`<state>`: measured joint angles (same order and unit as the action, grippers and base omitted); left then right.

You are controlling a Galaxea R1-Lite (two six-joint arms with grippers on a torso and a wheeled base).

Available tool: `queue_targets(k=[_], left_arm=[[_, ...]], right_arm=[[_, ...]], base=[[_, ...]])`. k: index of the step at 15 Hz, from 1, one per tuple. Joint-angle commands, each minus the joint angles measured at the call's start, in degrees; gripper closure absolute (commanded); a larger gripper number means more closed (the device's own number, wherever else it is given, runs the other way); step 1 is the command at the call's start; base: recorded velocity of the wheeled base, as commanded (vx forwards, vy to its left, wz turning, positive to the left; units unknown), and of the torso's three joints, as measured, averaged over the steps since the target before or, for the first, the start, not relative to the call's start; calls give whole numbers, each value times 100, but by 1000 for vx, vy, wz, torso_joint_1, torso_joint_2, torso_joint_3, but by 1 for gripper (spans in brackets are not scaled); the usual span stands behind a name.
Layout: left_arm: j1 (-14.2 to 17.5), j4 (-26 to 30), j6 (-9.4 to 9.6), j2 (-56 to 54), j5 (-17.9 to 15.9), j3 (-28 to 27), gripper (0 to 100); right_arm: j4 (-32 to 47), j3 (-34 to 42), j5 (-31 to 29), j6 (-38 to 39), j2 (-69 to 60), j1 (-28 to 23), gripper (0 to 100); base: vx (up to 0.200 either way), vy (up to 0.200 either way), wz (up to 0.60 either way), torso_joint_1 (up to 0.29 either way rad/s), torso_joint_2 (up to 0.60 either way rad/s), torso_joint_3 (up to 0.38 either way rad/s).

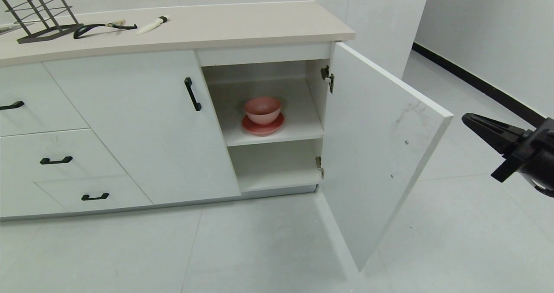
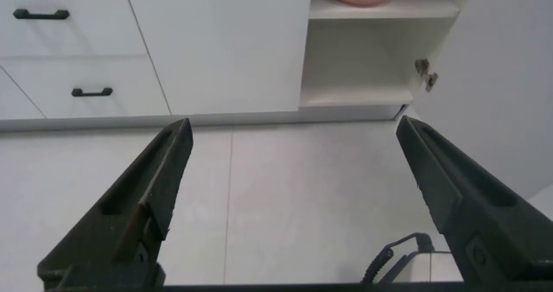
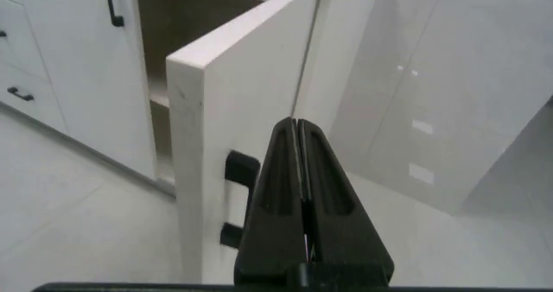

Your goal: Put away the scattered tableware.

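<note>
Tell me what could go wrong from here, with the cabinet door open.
1. The shut right hand faces the open door near its handle; a careless push could slam it, jolting the bowl stacked on the plate.
2. Utensils lie on the counter; closing now may leave them out.

Bright, even, diffuse light fills the room, seemingly from overhead. The open white cabinet door casts only a faint, soft shadow on the pale grey tiled floor beneath it. The open compartment dims toward its far wall, yet the pink bowl is plainly lit. The glossy white wall tiles carry small bright reflections. In the head view, the beige countertop bows toward the left edge.
</note>
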<state>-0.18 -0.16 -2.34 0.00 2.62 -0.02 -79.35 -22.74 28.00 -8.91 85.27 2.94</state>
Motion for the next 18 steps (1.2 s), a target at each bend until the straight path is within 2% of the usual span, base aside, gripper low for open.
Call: queue_targets(k=[1,3,5,8,12,18], left_arm=[[1,-2,49,0,2,2,0],[18,-2,76,0,-7,2,0],[18,-2,-12,0,2,2,0],[18,-2,32,0,2,2,0],[18,-2,6,0,2,2,0],[18,-2,6,0,2,2,0]], right_arm=[[-10,-187,12,-5,490,14,100],[-72,-179,100,-32,640,111,100],[-98,-187,127,-32,728,365,100],[-98,-231,127,-67,868,717,100],[-107,-425,135,-120,1141,831,100],[-125,-495,127,-111,1211,1332,100]], base=[[0,0,0,0,0,0],[0,0,0,0,0,0],[0,0,0,0,0,0],[0,0,0,0,0,0],[0,0,0,0,0,0],[0,0,0,0,0,0]])
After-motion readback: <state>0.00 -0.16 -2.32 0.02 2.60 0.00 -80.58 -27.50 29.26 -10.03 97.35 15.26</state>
